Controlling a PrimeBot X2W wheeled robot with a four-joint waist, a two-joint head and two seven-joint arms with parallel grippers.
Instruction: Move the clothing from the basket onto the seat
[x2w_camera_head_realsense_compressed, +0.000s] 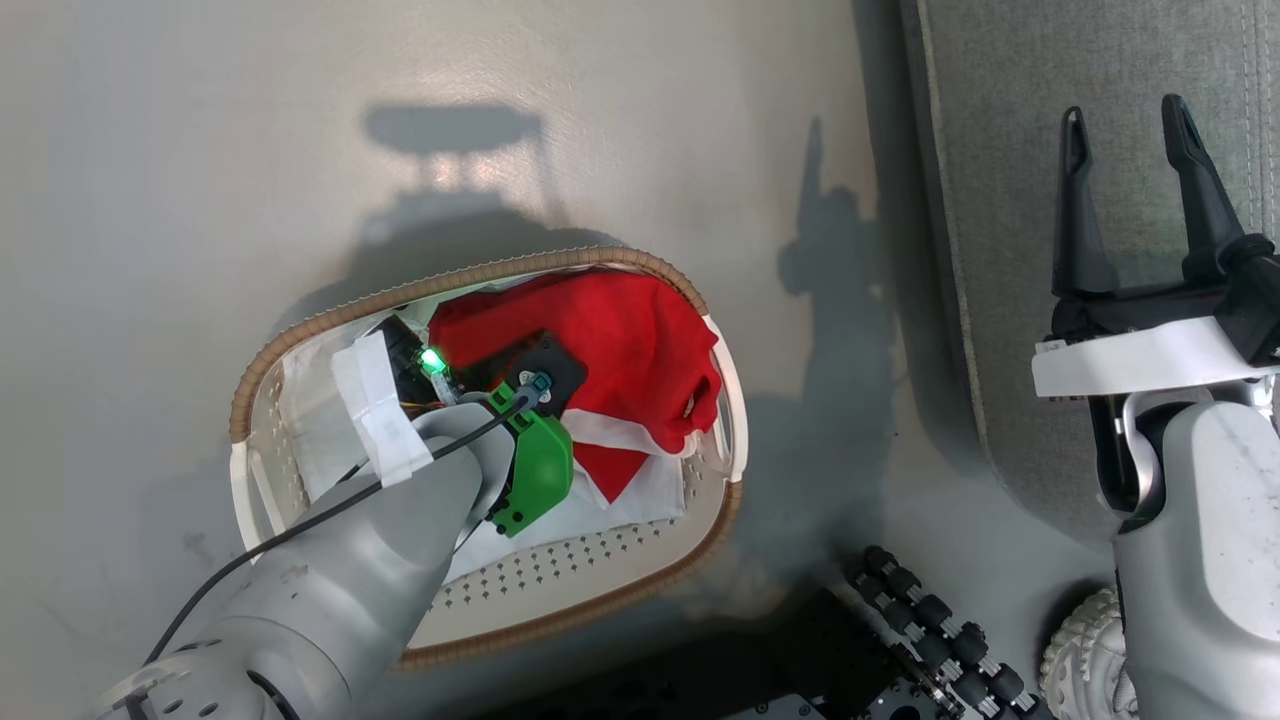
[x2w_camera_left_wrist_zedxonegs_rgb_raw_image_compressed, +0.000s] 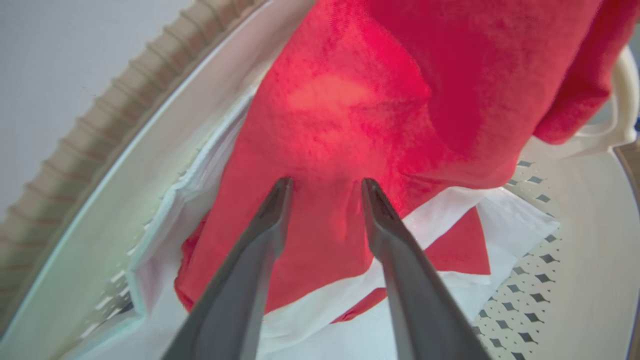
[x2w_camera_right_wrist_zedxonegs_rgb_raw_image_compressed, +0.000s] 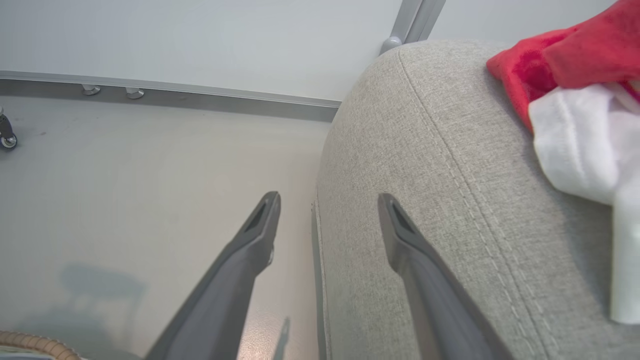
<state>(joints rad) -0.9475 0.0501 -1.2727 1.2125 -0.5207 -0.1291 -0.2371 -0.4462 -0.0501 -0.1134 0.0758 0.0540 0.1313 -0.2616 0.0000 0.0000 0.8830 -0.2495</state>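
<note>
The clothing (x2w_camera_head_realsense_compressed: 610, 340) is bright red, with a white band (x2w_camera_head_realsense_compressed: 615, 432) along its 5 o'clock edge. The basket (x2w_camera_head_realsense_compressed: 560, 585) is white, its wall patterned with rows of small holes, and its rim (x2w_camera_head_realsense_compressed: 470, 272) is brown with a ribbed, woven look. The liner (x2w_camera_left_wrist_zedxonegs_rgb_raw_image_compressed: 160, 250) inside is plain white. The seat (x2w_camera_head_realsense_compressed: 1010, 200) is flecked grey weave with a stitched seam. The floor (x2w_camera_head_realsense_compressed: 200, 150) is plain pale grey. At 2 o'clock in the right wrist view, another garment (x2w_camera_right_wrist_zedxonegs_rgb_raw_image_compressed: 565, 60) is red and white.
</note>
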